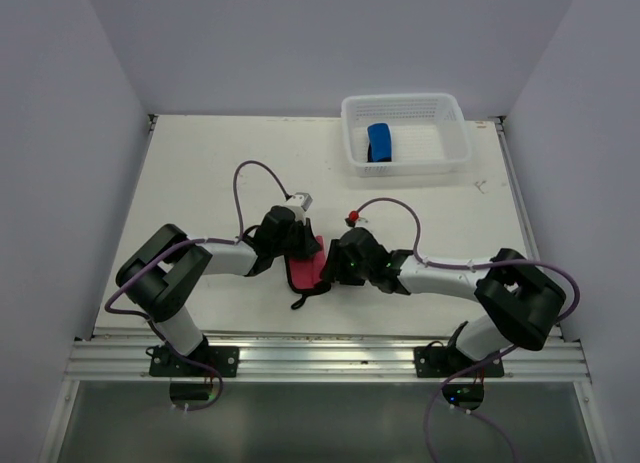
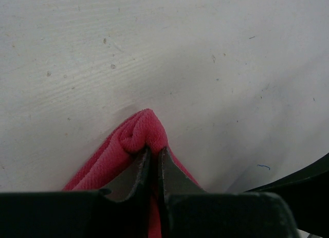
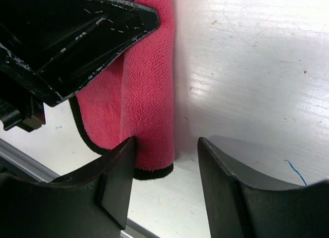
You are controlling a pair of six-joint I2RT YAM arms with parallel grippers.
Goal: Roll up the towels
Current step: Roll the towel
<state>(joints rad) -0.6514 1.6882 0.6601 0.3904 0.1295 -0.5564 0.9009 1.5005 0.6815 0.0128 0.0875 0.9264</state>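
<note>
pink-red towel (image 1: 306,271) is laid on the desk (image 1: 200,183), its fold pinched by the left tool (image 2: 153,151); the right tool (image 3: 167,143) is held wide beside it. blue towel (image 1: 380,141) is seen in the basket (image 1: 405,103).

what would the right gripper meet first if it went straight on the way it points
Likely the pink towel: its folded edge lies just ahead of the open right gripper. The left gripper pinching it sits farther on; depth is unclear.

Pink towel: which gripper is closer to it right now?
Left. The left gripper is shut on a fold of the pink towel; the right gripper stands open at its folded edge, not gripping.
</note>
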